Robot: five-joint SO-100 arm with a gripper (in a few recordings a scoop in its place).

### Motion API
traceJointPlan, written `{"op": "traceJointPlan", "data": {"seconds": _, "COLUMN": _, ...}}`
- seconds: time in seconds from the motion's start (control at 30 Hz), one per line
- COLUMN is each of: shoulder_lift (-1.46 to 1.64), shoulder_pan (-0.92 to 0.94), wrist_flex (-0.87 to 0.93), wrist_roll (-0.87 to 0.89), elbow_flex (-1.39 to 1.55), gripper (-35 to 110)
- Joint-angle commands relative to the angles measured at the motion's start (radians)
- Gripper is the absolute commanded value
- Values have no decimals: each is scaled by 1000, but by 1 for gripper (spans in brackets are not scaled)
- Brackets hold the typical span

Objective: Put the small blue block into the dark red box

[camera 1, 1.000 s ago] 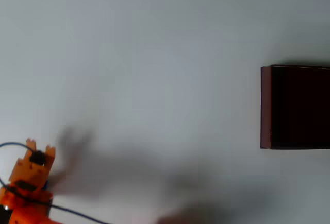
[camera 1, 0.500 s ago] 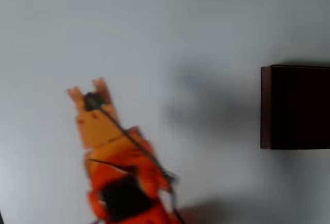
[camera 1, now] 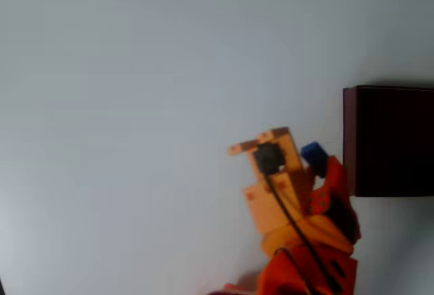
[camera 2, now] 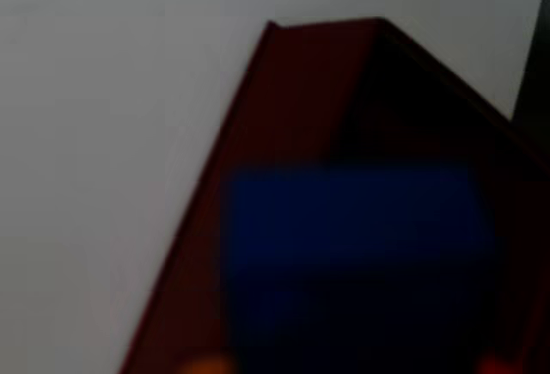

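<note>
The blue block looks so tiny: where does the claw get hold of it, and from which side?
The blue block sits at the gripper's tip in the overhead view, beside the red box's left wall. In the wrist view it shows as a blurred wide rectangle. It seems pinched across its narrow sides, from above; the short faces probably suit two fingers best. The contact itself is too blurred to confirm.

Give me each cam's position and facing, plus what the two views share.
Overhead view: fixed above, facing straight down on the white table; shows the orange arm and end effector carrying the small blue block, beside the dark red box.
Wrist view: rides on the end effector, facing ahead and down; blurred small blue block up close, dark red box behind it.
Shared: block, box, table.
</note>
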Motion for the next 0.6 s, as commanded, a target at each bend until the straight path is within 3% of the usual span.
{"op": "traceJointPlan", "data": {"seconds": 0.0, "shoulder_lift": -25, "shoulder_pan": 120, "wrist_flex": -156, "wrist_roll": -64, "elbow_flex": 63, "gripper": 0}}
{"op": "traceJointPlan", "data": {"seconds": 0.3, "shoulder_lift": -591, "shoulder_pan": 258, "wrist_flex": -342, "wrist_roll": -158, "elbow_flex": -144, "gripper": 0}}
{"op": "traceJointPlan", "data": {"seconds": 0.57, "shoulder_lift": -907, "shoulder_pan": 308, "wrist_flex": -281, "wrist_roll": -110, "elbow_flex": -285, "gripper": 12}}
